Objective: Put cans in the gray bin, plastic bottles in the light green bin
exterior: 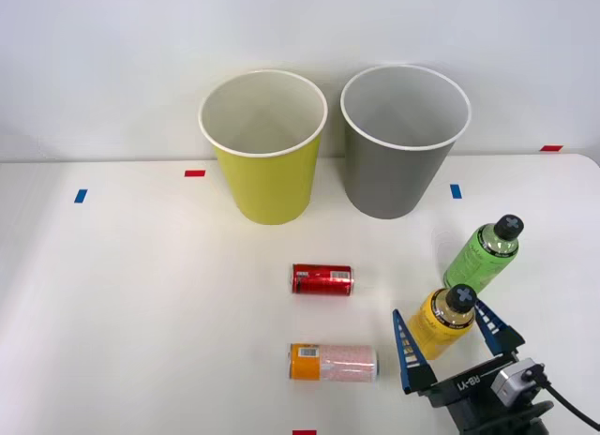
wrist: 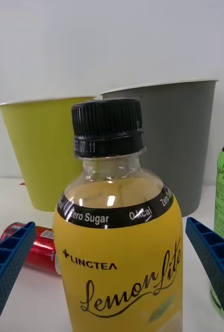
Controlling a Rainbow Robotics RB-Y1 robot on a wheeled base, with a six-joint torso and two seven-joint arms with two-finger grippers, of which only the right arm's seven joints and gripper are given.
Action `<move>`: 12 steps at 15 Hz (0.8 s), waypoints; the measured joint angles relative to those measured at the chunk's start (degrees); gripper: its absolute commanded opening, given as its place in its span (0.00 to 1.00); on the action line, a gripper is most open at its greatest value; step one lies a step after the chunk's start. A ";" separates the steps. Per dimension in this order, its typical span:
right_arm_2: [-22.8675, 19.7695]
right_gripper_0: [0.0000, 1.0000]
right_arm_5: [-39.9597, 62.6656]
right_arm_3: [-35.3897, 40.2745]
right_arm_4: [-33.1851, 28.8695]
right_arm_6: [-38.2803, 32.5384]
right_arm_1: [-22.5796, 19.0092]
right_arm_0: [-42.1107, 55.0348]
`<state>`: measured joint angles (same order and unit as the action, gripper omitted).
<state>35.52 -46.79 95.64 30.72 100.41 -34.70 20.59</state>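
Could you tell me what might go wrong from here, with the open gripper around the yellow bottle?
The right gripper is open, its fingers on either side of the standing yellow bottle with gaps showing; an uneven close might tip it. The green bottle stands just beyond, so a lift or swing might knock it over. The gray bin is the nearer one and the light green bin stands right beside it, so a short carry could drop the bottle in the wrong bin.

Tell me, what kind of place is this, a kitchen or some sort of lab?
Probably a lab test bench, not a kitchen: a bare white table marked with small red and blue tape pieces, two paper bins against a blank wall, and a robot's right gripper around a yellow-labelled bottle.
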 measured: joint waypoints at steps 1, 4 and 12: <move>0.01 1.00 0.02 -1.31 0.02 0.30 0.56 -0.91; 0.02 0.45 0.03 -3.10 0.33 0.81 1.81 -2.79; 0.04 0.01 0.03 -3.15 0.41 1.08 2.05 -3.86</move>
<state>35.56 -46.76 92.49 31.13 101.49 -32.66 16.73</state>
